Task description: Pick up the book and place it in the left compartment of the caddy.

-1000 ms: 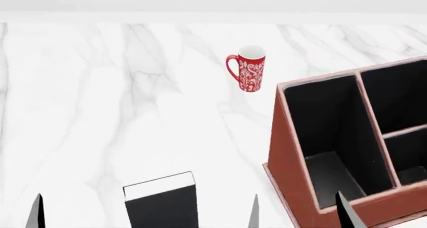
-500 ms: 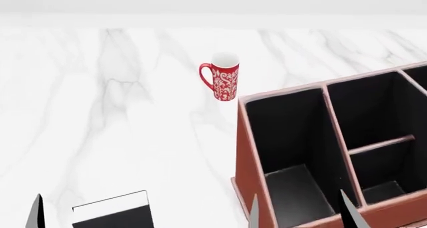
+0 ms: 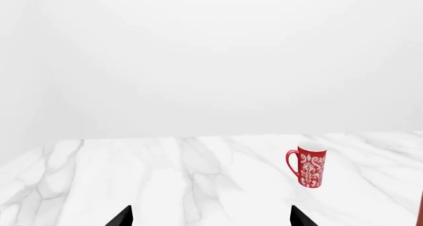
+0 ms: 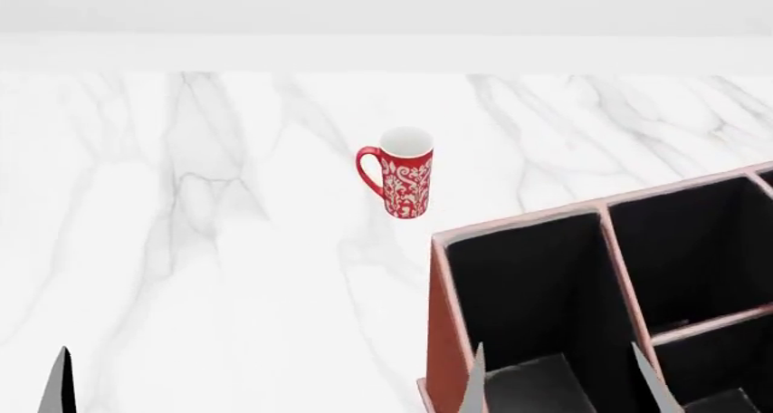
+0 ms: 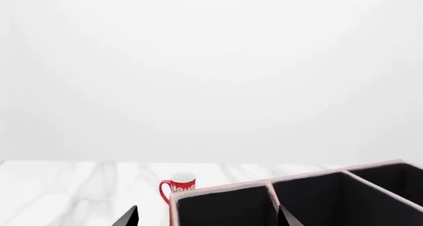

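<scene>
1. The book shows in none of the three views, so I cannot tell where it lies or how it looks.
2. Nearest in the head view is the caddy [image 4: 450, 340], a reddish-brown box with pale worn rims and a black lining, cut off by the frame's lower and right edges.
3. Its left compartment [image 4: 531, 286] is the long section along the caddy's left wall, closed off by a thin reddish divider; what shows of its black floor is bare.
4. Right of that divider lie smaller sections, split by a cross divider; their visible parts hold nothing.
5. The left gripper [image 3: 210, 220] shows two dark fingertips set wide apart with only marble between them; it holds nothing and touches nothing.
6. The right gripper [image 5: 208, 217] also shows two tips spread wide, over the caddy's near edge, holding nothing.
7. Beyond the caddy's far left corner, apart from it, a red-and-white mug [image 4: 405, 173] stands upright on the marble table [image 4: 194, 232], handle pointing away from the caddy.
</scene>
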Controlling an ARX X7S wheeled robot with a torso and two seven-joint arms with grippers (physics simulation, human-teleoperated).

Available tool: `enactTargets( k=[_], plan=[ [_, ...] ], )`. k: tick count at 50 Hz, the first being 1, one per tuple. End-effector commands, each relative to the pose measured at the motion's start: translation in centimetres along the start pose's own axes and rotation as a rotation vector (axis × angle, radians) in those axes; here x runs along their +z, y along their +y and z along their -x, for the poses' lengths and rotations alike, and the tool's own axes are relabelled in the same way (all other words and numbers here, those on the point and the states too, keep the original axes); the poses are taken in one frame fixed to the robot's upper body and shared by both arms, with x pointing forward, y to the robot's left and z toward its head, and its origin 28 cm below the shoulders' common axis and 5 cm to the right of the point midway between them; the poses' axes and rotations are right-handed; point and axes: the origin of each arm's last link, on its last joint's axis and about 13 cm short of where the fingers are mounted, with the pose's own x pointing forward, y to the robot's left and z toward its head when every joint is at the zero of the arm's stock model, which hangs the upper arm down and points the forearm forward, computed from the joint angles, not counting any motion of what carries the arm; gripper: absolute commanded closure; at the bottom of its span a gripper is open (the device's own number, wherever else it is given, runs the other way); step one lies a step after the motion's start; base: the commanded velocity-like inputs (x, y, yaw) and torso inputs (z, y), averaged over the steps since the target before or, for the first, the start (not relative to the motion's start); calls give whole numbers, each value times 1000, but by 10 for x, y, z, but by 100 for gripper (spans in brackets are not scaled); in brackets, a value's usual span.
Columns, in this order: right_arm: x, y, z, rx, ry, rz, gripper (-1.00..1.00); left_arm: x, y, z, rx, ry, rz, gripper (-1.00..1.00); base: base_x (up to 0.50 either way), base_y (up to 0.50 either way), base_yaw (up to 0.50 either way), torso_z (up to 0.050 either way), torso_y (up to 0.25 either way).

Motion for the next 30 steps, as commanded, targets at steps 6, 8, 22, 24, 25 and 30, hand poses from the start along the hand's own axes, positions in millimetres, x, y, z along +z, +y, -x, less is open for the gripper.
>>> enactTargets(
  k=[6,8,22,24,25,30],
  plan=[
    [6,0,-5,-81,58,22,-100,4,7,-4,31,-12,-6,-100,0,0,0,0,0],
    [-2,-23,-33,84,223,110,-100,8,22,-14,86,-16,-23,-100,0,0,0,0,0],
    [66,-13,-84,321,112,93,-100,10,27,-15,105,-24,-24,-100,0,0,0,0,0],
    [68,-13,-86,326,118,113,-100,10,27,-15,106,-23,-22,-100,0,0,0,0,0],
    [68,-14,-86,327,122,126,-100,10,27,-16,108,-23,-23,-100,0,0,0,0,0],
    [72,-13,-90,353,137,143,-100,12,29,-16,116,-25,-20,-100,0,0,0,0,0]
  ],
)
